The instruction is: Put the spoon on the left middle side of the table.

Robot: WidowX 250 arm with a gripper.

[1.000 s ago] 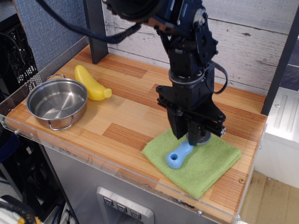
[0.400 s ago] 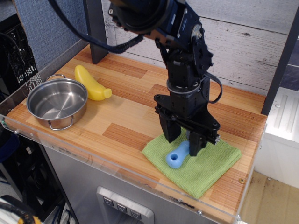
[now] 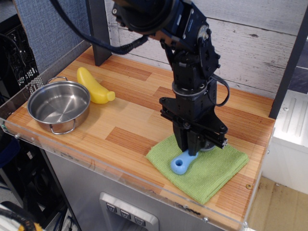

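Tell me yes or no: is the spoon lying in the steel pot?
No, the spoon rests on the green cloth under the tool, while the pot sits empty across the table.

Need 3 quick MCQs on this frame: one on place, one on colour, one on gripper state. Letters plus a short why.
1. Where does the spoon lie?
A. in the pot
B. on the green cloth
C. on bare table

2. What colour is the spoon's handle?
A. light blue
B. yellow
C. red

3. How does the gripper stand?
A. wide open, high above the table
B. shut on the banana
C. shut on the spoon

Answers:
1 B: the handle rests on the cloth, far from the pot.
2 A: the handle is light blue; the yellow thing is the banana.
3 C: the fingers meet around the spoon where the handle joins the bowl.
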